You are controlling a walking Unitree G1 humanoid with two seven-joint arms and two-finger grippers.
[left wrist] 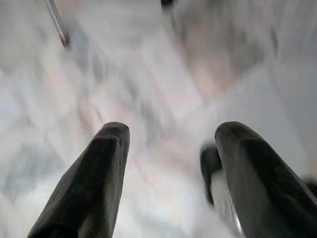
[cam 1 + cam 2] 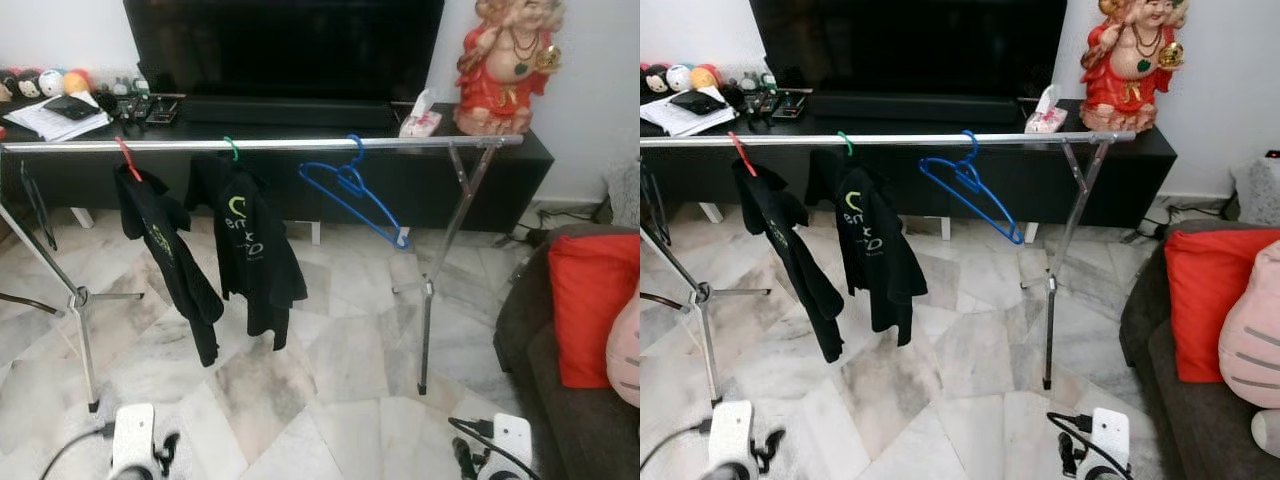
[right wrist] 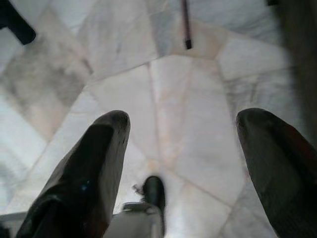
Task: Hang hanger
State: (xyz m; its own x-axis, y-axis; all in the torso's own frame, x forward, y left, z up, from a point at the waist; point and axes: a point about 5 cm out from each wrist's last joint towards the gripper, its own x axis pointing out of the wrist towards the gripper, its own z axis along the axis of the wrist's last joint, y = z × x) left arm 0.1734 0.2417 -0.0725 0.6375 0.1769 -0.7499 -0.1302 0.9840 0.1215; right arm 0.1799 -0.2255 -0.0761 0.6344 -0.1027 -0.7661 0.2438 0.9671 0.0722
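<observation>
Blue hanger [image 2: 355,192] hangs by its hook on the silver rail [image 2: 300,144] of the clothes rack, and its body sits tilted, the lower end sloping down toward the rack's right leg [image 2: 428,300]. It carries no garment. We note it lies well ahead of and above both claws, clear of either one.

We find the left gripper [image 1: 168,148] low over the marble floor [image 2: 330,380], its two black fingers [image 1: 94,178] spread wide apart with only blurred floor between them; it has hold of nothing. The right gripper [image 3: 181,144] is likewise low over the floor, fingers [image 3: 89,168] parted wide and empty, with the foot of a rack leg [image 3: 186,29] on the tiles ahead of it. In the head views the two wrists show at the bottom edge, left [image 2: 135,440] and right [image 2: 500,445], both well short of the rack.

Further along the same rail, up and slightly to the right of the left gripper, we record two black T-shirts: one on a red hanger [image 2: 127,158] and one on a green hanger [image 2: 232,149], the latter garment [image 2: 255,250] bearing a green print. Beyond the rack stand a black TV console [image 2: 500,170], a television [image 2: 285,50], a red figurine [image 2: 505,65] and a tissue box [image 2: 420,120]. To the right of the right gripper we note a dark sofa with a red cushion [image 2: 590,310].
</observation>
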